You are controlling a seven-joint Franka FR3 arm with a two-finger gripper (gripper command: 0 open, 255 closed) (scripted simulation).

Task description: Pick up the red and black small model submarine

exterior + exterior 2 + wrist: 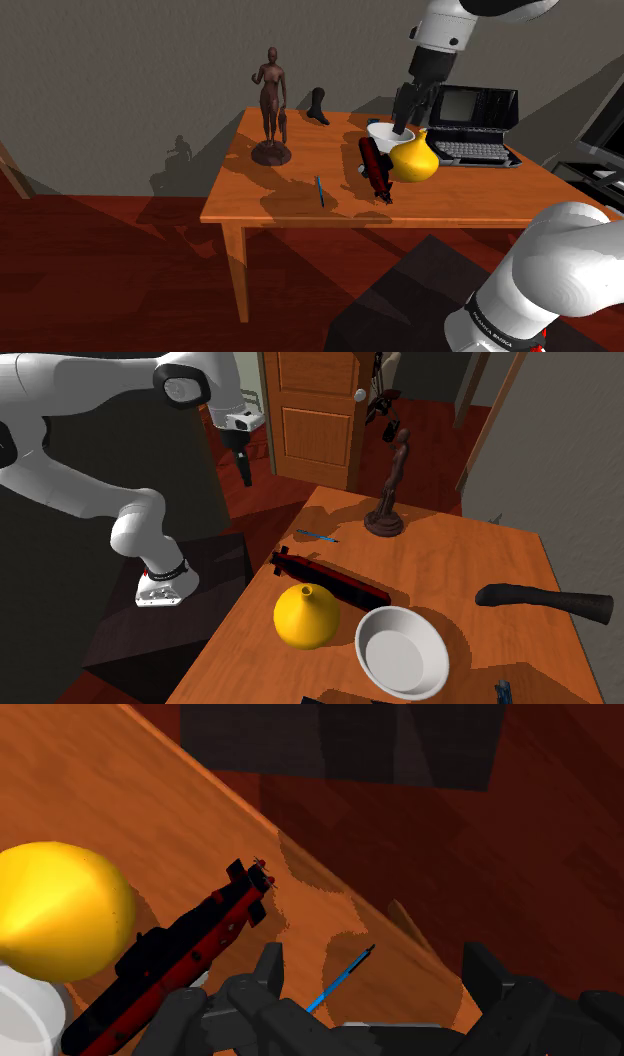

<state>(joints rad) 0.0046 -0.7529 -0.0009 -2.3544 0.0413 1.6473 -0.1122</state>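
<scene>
Black two-finger gripper (pixel 403 121) hangs high over the near edge of the brown wooden table (pixel 290 207), fingers wide apart, clasping nothing. Red & black model submarine (pixel 375 170) lies flat on the tabletop, just beside the round yellow vase (pixel 413 158), at its 9 o'clock in shoulder view. White bowl (pixel 384 131) at the vase's 11. Thin blue pen (pixel 320 190) at the sub's 8, apart from it. Dark brown human figurine (pixel 271 105) stands upright at 10. Second ext. view: gripper (pixel 246 476) at the sub's (pixel 330 580) 10 o'clock, well apart.
</scene>
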